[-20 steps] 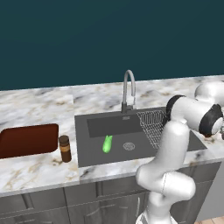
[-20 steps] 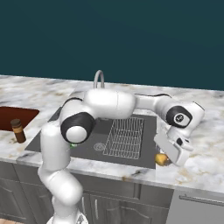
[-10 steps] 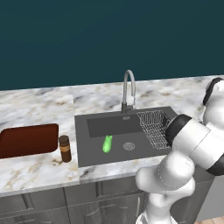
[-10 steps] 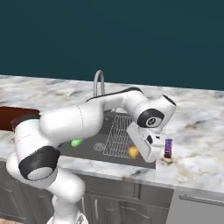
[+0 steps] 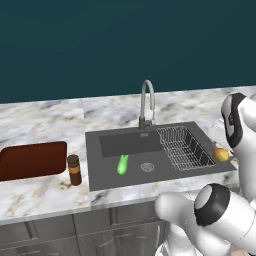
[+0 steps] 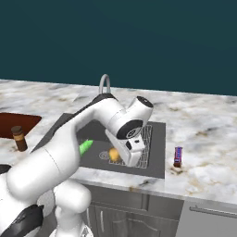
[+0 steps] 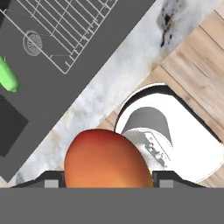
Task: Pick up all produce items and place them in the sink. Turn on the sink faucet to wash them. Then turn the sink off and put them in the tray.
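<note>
Open basin floor in the sink [image 5: 107, 167] around the cucumber [image 5: 122, 164]; faucet [image 5: 146, 102] arched over the back rim, wire rack [image 5: 182, 146] crowding the right side, jar [image 5: 74, 169] just left.

The cucumber [image 5: 122, 164] is bright green. The fruit [image 7: 107, 159] is orange and red. The sink [image 5: 107, 172] is dark grey. The tray [image 5: 31, 160] is reddish brown. The counter [image 5: 45, 115] is white marble with brown and grey swirls.

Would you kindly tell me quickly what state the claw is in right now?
Claw: closed on the orange-yellow fruit, carried above the sink edge.
</note>
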